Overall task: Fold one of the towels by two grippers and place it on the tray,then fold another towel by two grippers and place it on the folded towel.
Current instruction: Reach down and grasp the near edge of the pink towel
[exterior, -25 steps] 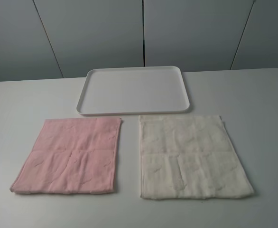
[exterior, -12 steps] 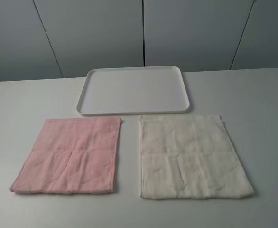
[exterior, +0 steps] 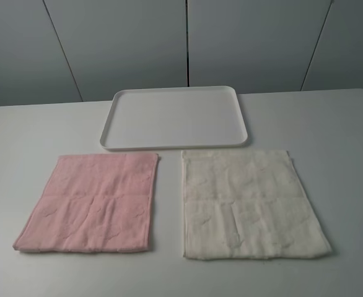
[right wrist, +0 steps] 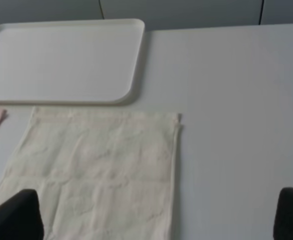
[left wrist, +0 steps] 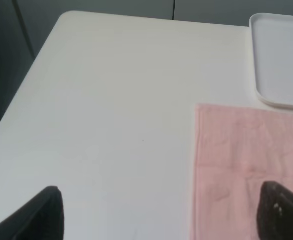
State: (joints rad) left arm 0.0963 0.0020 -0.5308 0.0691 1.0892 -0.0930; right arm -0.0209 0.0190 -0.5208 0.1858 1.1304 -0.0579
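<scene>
Absent from the high view, caught only by the wrist cameras: black two-fingered left gripper and right gripper, both spread wide, gripping nothing. Under one left finger, the flat pale pink square terry towel, its side edge between the fingers; under the other, bare white table. Beneath the right, the cream off-white terry towel, open table outward; just beyond both far edges, the flat white rectangular plastic tray.

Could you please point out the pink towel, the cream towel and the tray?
pink towel (exterior: 88, 201), exterior high view, middle of the cloth.
cream towel (exterior: 251, 204), exterior high view, middle of the cloth.
tray (exterior: 175, 117), exterior high view, its bare floor.
</scene>
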